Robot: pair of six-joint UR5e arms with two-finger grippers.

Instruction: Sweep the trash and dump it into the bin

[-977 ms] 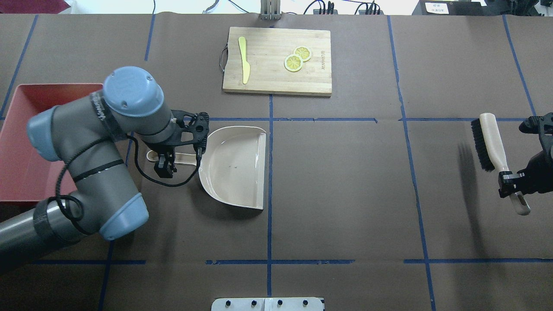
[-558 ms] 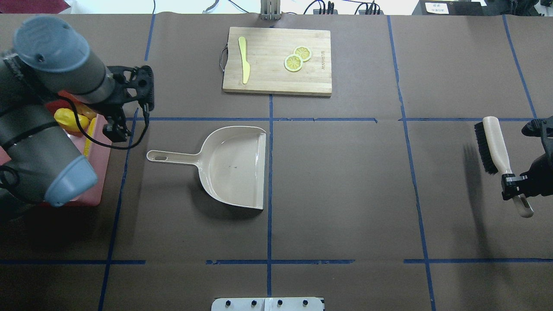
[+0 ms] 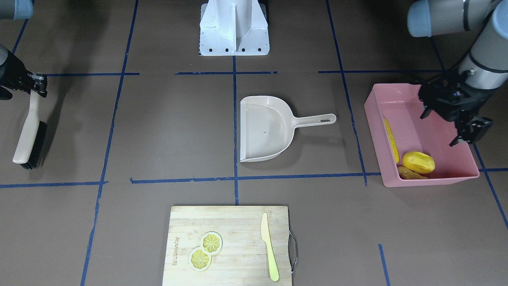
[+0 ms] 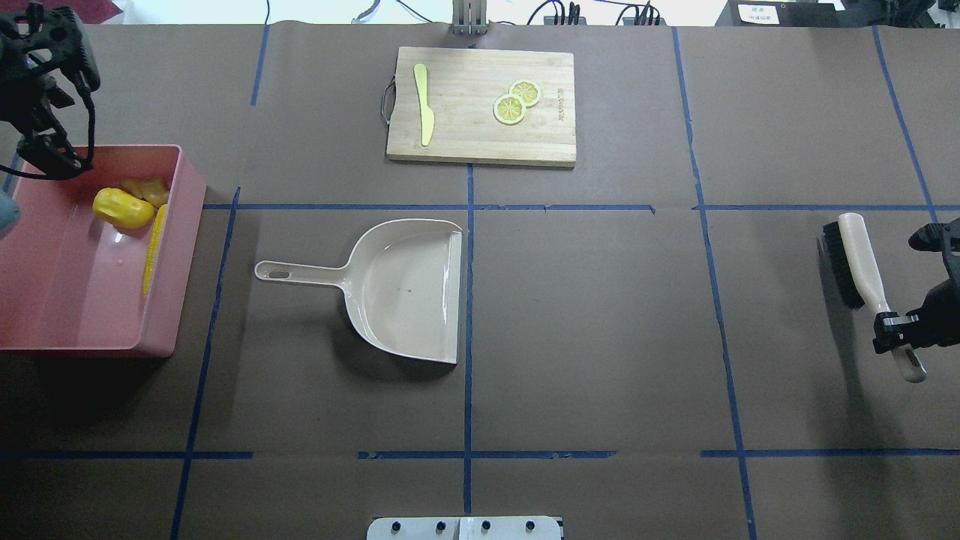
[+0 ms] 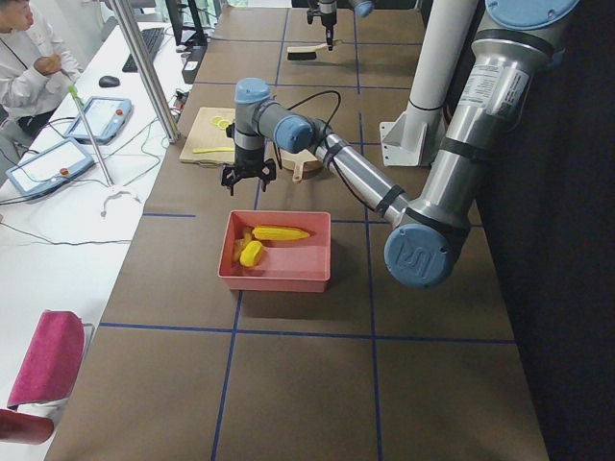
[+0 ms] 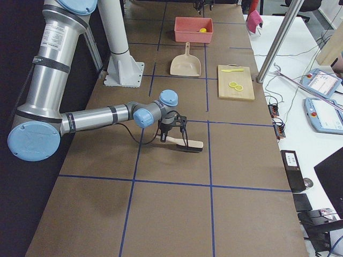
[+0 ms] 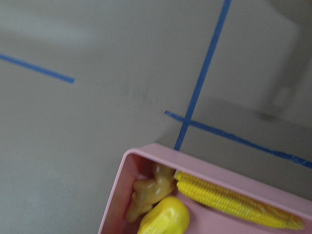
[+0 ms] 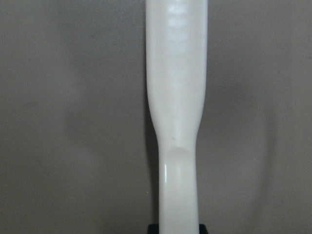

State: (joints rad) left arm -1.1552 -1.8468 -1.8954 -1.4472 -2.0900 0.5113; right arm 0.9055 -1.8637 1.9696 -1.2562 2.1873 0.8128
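Observation:
The trash lies in the far end of the pink bin (image 4: 189, 225): a yellow lump (image 4: 121, 208), a tan ginger root (image 4: 150, 190) and a corn cob (image 4: 155, 244). In the front-facing view the same bin (image 3: 374, 131) holds the corn cob (image 3: 391, 140), the lump (image 3: 418, 162) and the ginger root (image 3: 408, 173). My left gripper (image 4: 46, 159) hovers open and empty above the bin's far left corner. My right gripper (image 4: 894, 330) is shut on the handle of a black-bristled brush (image 4: 856, 255) at the table's right edge. The left wrist view shows the bin's corner (image 7: 146, 157) with the trash inside.
A beige dustpan (image 4: 405, 289) rests flat at mid-table, its handle pointing toward the bin. A wooden cutting board (image 4: 480, 142) at the far middle carries lemon slices (image 4: 516, 101) and a pale yellow knife (image 4: 424, 101). A person sits at a desk beyond the table in the left side view.
My left gripper has left its place above the dustpan handle and swung left and away, ending above the bin's far corner. The dustpan stays put. The right gripper and brush shifted slightly.

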